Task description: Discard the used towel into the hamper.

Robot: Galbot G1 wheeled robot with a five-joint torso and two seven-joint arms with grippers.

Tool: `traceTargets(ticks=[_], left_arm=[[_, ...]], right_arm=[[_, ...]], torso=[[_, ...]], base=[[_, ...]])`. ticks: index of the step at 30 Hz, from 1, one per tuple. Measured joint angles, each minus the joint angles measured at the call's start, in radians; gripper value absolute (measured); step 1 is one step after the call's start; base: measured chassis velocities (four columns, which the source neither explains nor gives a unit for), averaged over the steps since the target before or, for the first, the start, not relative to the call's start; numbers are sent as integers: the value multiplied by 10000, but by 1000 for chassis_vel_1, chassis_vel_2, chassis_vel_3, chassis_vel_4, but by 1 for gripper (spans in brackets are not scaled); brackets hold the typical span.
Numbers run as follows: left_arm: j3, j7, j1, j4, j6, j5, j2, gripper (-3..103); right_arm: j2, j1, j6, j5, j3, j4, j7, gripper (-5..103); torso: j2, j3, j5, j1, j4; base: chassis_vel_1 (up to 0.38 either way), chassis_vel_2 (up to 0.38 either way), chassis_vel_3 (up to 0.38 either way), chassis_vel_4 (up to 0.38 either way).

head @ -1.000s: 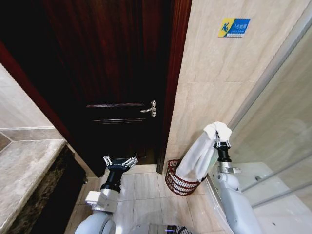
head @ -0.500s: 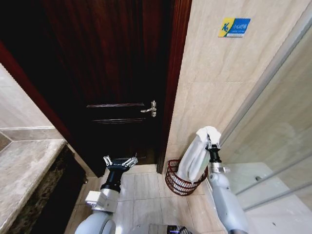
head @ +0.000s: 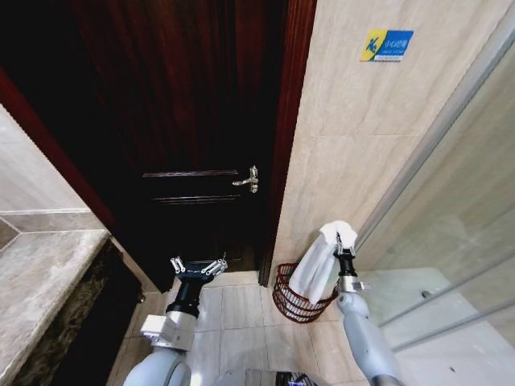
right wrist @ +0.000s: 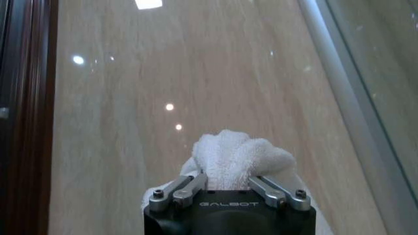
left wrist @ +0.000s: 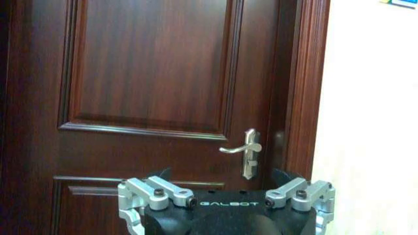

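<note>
A white towel (head: 320, 264) hangs from my right gripper (head: 341, 239), which is shut on its top fold. The towel's lower end dips into the hamper (head: 288, 300), a dark reddish wicker basket on the floor against the tiled wall. In the right wrist view the towel (right wrist: 236, 159) bunches up between the fingers, in front of the beige tile wall. My left gripper (head: 198, 268) is open, held low in front of the dark wooden door. The left wrist view has the left gripper (left wrist: 225, 215) with jaws spread wide and nothing between them.
A dark wooden door (head: 193, 121) with a metal lever handle (head: 247, 180) stands ahead. A marble counter (head: 40, 281) is at the left. A glass shower partition (head: 467, 209) runs along the right. Tiled floor (head: 241, 310) lies between door and hamper.
My right gripper has moved down and to the left with the towel, bringing it lower over the hamper. The left arm has not moved.
</note>
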Motion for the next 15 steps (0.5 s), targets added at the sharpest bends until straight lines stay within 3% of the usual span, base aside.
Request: traceTargets(ticks=[15], left_arm=[[0,0,0,0,0,0,0,100]], right_arm=[[343,76,-3,278,-176,-1231,-300,12]], torso=[[0,0,1,0,0]], base=[[0,0,0,0]])
